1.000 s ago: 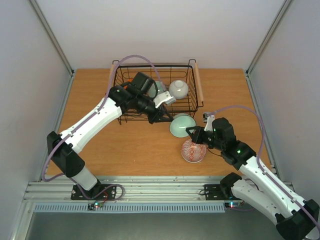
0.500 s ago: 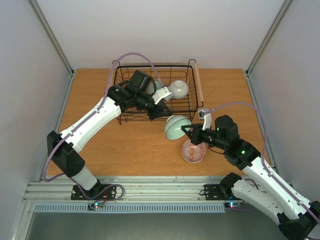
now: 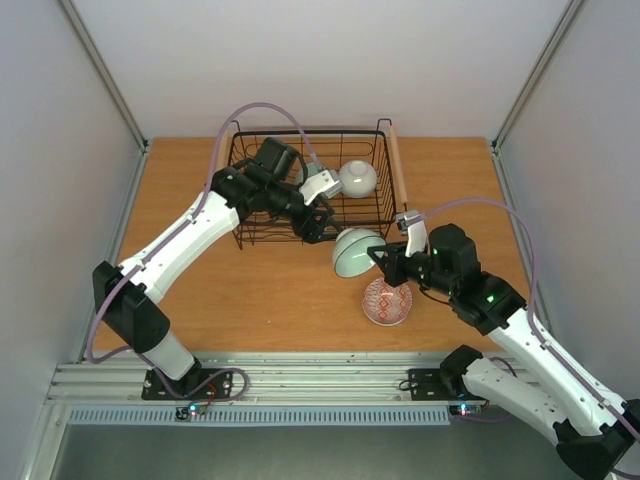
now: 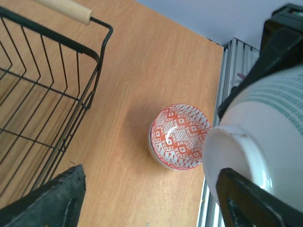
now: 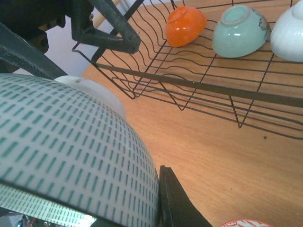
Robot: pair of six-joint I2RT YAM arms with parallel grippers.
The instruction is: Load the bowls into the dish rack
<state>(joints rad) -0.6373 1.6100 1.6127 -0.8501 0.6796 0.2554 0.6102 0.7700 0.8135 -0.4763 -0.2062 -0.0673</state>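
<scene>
My right gripper [image 3: 385, 262] is shut on the rim of a pale mint bowl [image 3: 355, 250] with green dashes on its outside [image 5: 71, 156]. It holds the bowl tilted above the table, just in front of the dish rack [image 3: 385, 215]. My left gripper [image 3: 318, 215] stands open by the rack's front right corner, beside that bowl, whose white foot [image 4: 236, 156] lies against one finger [image 4: 251, 203]. A red-patterned bowl [image 3: 387, 300] sits upright on the table below. In the rack lie an orange bowl [image 5: 185, 24], a mint bowl [image 5: 240, 30] and a white bowl [image 3: 357, 178].
The black wire rack has a wooden bar handle [image 3: 397, 170] on its right side and a raised front edge [image 5: 199, 85]. The left arm [image 3: 200, 235] reaches across the table's left half. A metal rail [image 3: 300, 375] runs along the near edge.
My left gripper has opened and drawn back a little toward the rack. My right gripper has lifted and tilted the mint bowl, shifting it slightly left.
</scene>
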